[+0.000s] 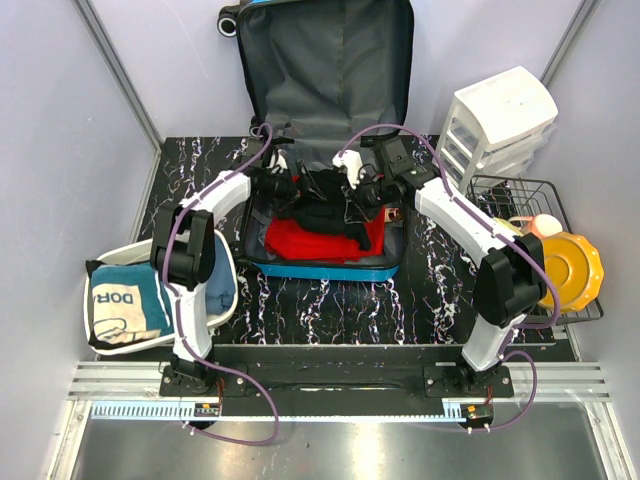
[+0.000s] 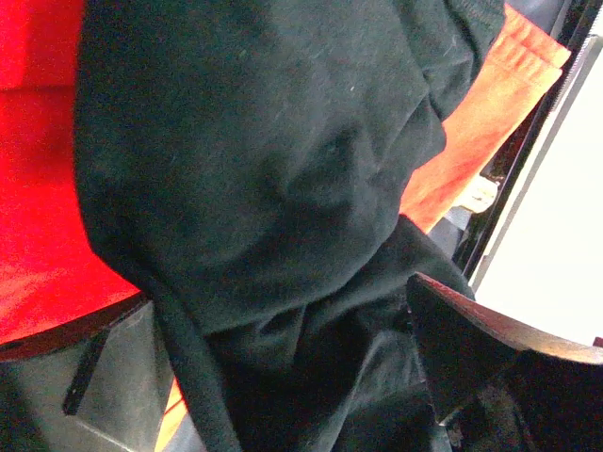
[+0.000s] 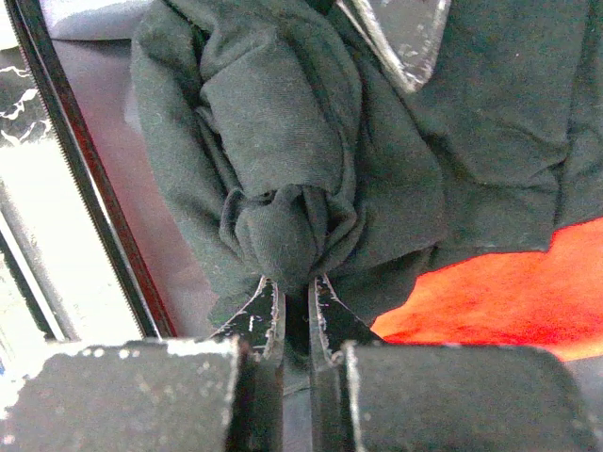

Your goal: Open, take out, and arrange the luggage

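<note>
Luggage lies open at the far middle of the table, its lid propped upright against the back wall so the packed half faces up and both arms can reach in. A black garment sits bunched on top of a red garment, so the black one probably has to come out first.

The right gripper has its jaws narrow, pinching a twisted knot of the black cloth just right of the case's middle. The left gripper is pressed low into the same garment with its jaws wide, cloth bulging between the fingers and not clamped, as far as the wrist view shows. One arm at each end should help lift the piece without it trailing.

To the near left, a white tub already holds a folded blue cloth. To the right stand a white drawer unit and a wire basket with a yellow plate. The case's rim and the raised lid crowd any lift.
</note>
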### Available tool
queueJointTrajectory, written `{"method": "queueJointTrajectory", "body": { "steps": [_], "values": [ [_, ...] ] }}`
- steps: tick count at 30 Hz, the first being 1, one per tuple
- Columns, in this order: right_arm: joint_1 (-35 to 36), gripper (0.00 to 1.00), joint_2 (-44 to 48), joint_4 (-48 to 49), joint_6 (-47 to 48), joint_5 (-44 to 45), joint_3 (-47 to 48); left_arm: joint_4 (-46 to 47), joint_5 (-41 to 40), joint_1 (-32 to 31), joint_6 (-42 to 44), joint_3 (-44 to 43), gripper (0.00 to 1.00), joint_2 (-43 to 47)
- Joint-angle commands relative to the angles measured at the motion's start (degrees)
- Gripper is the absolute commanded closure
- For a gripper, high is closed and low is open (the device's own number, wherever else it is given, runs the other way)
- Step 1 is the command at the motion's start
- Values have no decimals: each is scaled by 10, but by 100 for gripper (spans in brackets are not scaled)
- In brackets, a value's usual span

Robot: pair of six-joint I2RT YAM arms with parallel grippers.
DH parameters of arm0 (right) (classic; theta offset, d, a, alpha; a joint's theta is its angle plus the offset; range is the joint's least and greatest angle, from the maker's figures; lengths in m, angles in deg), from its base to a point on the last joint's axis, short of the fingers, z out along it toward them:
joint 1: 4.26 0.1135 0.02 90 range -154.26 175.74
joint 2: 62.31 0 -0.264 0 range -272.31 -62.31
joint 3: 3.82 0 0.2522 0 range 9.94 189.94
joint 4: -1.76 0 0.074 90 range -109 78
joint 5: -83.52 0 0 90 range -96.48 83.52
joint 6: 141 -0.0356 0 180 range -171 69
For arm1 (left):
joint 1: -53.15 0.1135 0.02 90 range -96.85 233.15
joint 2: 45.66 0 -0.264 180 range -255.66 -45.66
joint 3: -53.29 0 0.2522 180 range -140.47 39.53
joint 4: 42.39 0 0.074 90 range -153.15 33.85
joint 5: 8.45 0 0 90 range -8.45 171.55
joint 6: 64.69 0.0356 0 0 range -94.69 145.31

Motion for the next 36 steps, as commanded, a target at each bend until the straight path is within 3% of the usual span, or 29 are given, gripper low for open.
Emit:
{"method": "queueJointTrajectory", "body": {
  "steps": [1, 3, 5, 6, 8, 9, 11, 12, 16, 17, 19, 20, 23, 30, 36],
  "values": [
    [-4, 100, 40, 0, -3, -26, -13, 133, 37, -14, -61, 2, 1, -8],
    [-5, 100, 40, -1, -6, -32, -16, 188, 56, -20, -76, 11, 1, -7],
    [-5, 100, 41, -3, -10, -39, -21, 212, 74, -21, -76, 18, 10, -8],
    [-5, 100, 41, -5, -11, -42, -23, 227, 79, -21, -75, 19, 29, -7],
    [-5, 100, 45, -4, -12, -49, -27, 240, 95, -21, -65, 22, 56, -6],
    [-5, 100, 45, -4, -12, -50, -28, 211, 96, -22, -54, 16, 80, -5],
    [-4, 100, 47, -4, -12, -51, -30, 142, 99, -20, -8, -5, 96, -1],
    [-5, 100, 48, -4, -9, -51, -32, 116, 94, -19, 13, -10, 100, 6],
    [-4, 100, 51, -3, -21, -84, -31, 5, 85, -17, 128, -28, 100, 32],
    [-3, 94, 48, -3, -26, -92, -31, -49, 84, -16, 182, -32, 100, 38],
    [-4, 68, 45, -4, -41, -113, -32, -94, 66, -15, 248, -30, 100, 66],
    [-4, 41, 43, -4, -45, -116, -32, -124, 62, -11, 265, -24, 100, 92],
    [-4, 23, 44, -3, -54, -117, -33, -190, 36, 10, 341, 2, 100, 128],
    [-5, 0, 46, 14, -56, -69, -24, -380, -70, 88, 502, -2, 100, 201],
    [-5, 0, 36, 19, -37, -59, -9, -467, -152, 201, 586, 54, 100, 293]
  ]
}}
